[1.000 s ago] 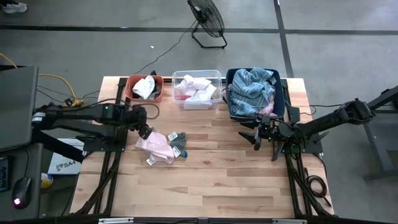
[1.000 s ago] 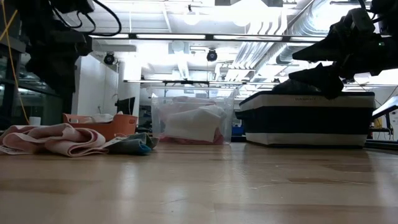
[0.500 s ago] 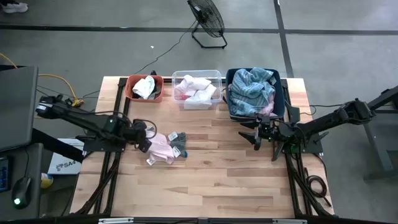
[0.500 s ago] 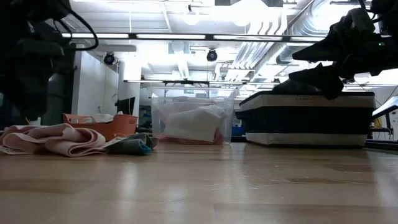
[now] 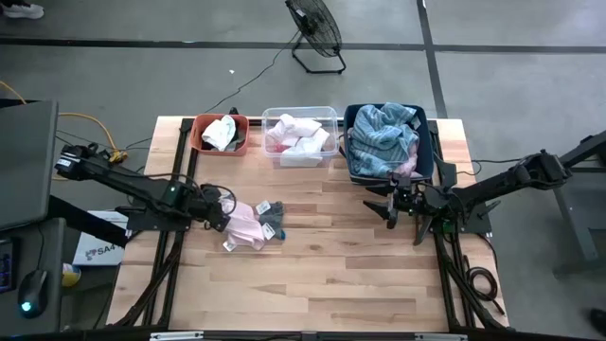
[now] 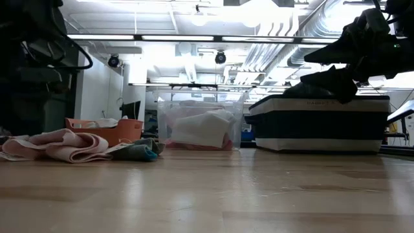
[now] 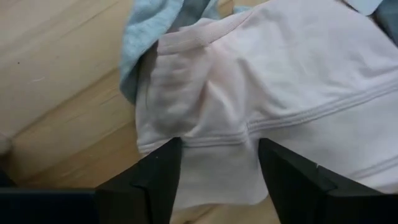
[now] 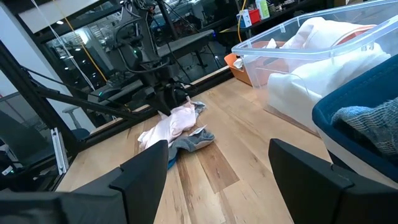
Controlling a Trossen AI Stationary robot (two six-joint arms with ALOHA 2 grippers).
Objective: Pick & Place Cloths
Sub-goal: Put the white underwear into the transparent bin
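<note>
A pale pink cloth [image 5: 245, 224] lies crumpled on the table left of centre, and a small grey cloth [image 5: 271, 216] rests against its right side. In the left wrist view the pink cloth [image 7: 280, 81] fills the picture, with grey-blue fabric [image 7: 146, 37] beyond it. My left gripper [image 5: 222, 221] is low at the pink cloth's left edge. It is open, and its fingers stand either side of the cloth's hem [image 7: 217, 140]. My right gripper [image 5: 390, 206] waits open above the table, in front of the dark blue bin [image 5: 428, 152]. My left gripper [image 7: 217, 186] comes slanting down from the table's left onto the pale pink cloth's left edge [image 7: 214, 180], which lies between the two open fingers [image 7: 155, 180]. The cloth lies bunched on the table. Whether the fingertips touch it, I cannot tell.
Three bins line the far edge. The orange bin [image 5: 202, 125] holds a white cloth, the clear bin [image 5: 270, 116] holds white and pink cloths, and the dark blue bin holds a blue-striped cloth [image 5: 382, 137]. Bare wood spreads across the near half and the middle of the table.
My left gripper has moved toward the near edge and down, from beside the pink cloth's far-left corner to its left edge. It has stayed low there for the last half second. The cloths and my right arm have kept still.
</note>
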